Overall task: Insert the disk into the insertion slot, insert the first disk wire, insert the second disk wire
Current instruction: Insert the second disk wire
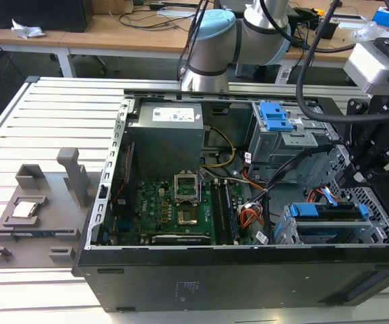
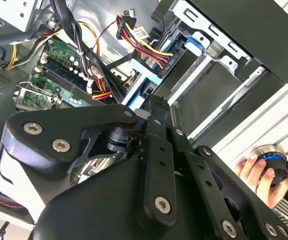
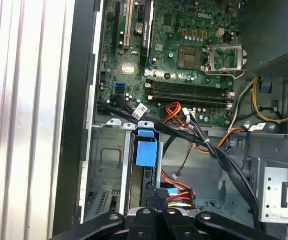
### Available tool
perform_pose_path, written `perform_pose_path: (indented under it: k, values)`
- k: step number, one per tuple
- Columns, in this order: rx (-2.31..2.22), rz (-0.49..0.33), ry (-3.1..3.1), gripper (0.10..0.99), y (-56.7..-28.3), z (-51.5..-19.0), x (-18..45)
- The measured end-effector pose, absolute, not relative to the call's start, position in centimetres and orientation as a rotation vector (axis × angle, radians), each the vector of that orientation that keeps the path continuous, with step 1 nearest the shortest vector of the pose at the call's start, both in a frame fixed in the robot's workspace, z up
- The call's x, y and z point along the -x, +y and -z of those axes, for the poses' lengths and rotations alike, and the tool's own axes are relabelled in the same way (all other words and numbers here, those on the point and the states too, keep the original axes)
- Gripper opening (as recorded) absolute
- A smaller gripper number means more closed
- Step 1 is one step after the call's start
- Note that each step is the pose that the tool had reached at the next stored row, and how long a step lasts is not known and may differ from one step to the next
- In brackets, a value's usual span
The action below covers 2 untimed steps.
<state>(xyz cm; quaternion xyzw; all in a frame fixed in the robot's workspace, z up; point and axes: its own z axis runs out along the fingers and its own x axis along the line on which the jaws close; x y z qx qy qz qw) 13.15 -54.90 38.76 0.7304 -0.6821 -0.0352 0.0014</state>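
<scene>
The disk [image 1: 325, 214], framed by its blue carrier, lies inside the insertion slot [image 1: 377, 226], a perforated grey bay in the open case's corner at the exterior view's lower right. The arm's black wrist assembly [image 1: 376, 128] hangs over that bay. In the first wrist view my gripper [image 3: 156, 198] is shut, its tips just beyond the carrier's blue end tab [image 3: 146, 151]. A black connector with red, yellow and black wires [image 3: 177, 197] lies right beside the tips; whether they touch it I cannot tell. The gripper [image 2: 154, 102] and that connector [image 2: 126, 25] also appear in the second wrist view.
The green motherboard [image 1: 174, 202] and grey power supply [image 1: 167, 131] fill the case's other half. A taller cage with a blue clip [image 1: 275, 115] stands behind the bay. A black cable bundle [image 3: 203, 145] crosses nearby. A hand [image 2: 263, 172] grips a knob outside the case. A grey fixture [image 1: 29, 209] sits on the table.
</scene>
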Motion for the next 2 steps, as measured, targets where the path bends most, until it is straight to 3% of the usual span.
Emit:
perform_pose_path:
  k: [2]
  values:
    - [-2.292,0.110,-2.141,0.106,-54.90,-38.76,-13.15]
